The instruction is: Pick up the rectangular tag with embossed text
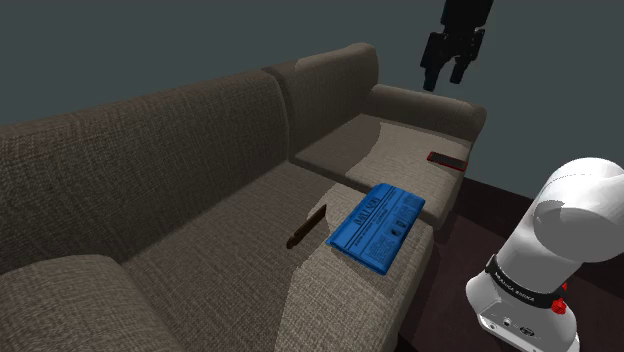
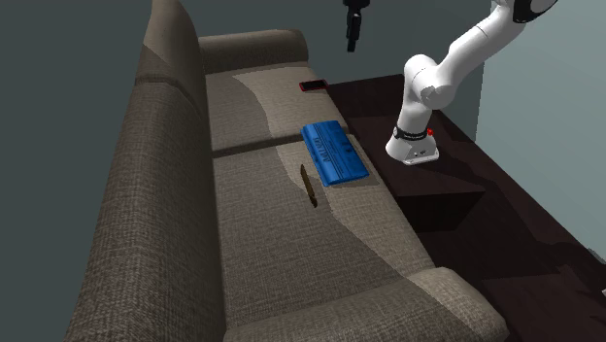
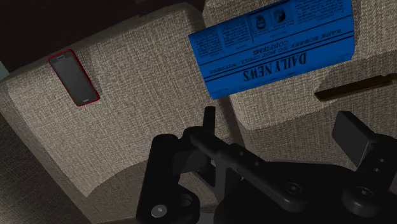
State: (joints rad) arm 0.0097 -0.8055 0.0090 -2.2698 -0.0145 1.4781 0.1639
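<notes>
The gripper [image 1: 446,78] hangs wide and empty, high over the sofa [image 1: 200,220]. The brown tag [image 1: 306,228] lies untouched beside the newspaper [image 1: 378,227]; the whole pick remains.

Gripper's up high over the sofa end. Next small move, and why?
Probably carry the gripper sideways, past the newspaper, until it is over the tag, and only then descend. It hangs open, high above the sofa near the phone, while the thin brown tag lies on the seat beside the newspaper, on the side away from the phone.
</notes>
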